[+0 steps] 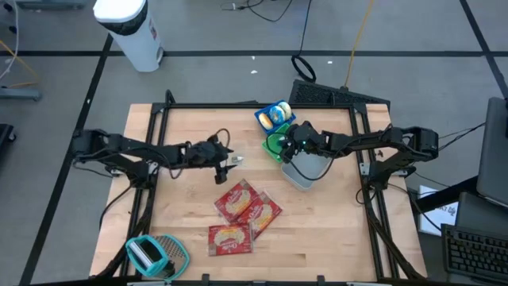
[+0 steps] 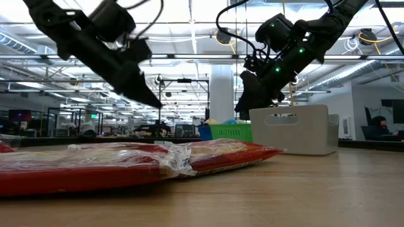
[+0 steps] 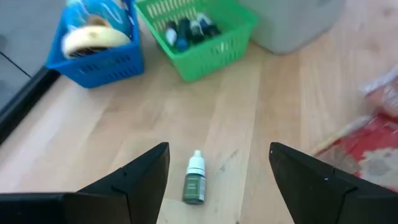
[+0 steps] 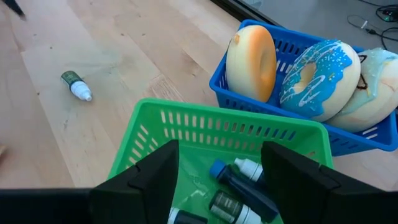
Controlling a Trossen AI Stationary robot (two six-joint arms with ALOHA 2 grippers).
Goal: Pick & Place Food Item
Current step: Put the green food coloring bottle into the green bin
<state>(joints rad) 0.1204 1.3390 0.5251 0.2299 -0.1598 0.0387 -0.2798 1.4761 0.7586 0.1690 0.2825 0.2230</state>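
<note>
While the red food packets [image 1: 244, 214] lie flat at the lower centre of the bench [image 1: 333, 230], untouched, the left pincer [image 1: 230, 163] hangs wide just above them over a small dropper bottle [image 3: 194, 182]. At upper right, the right pincer [image 4: 219, 163] hovers wide over the green basket [image 4: 186, 124] of bottles, beside the blue basket [image 4: 292, 134] of doughnuts [image 4: 252, 53].

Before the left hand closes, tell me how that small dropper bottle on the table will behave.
The dropper bottle lies on its side on the bare wooden table between the left hand's open fingers, so it will probably roll if nudged. It looks small and likely light. Its smooth round body may slip or pivot in a pinch.
</note>
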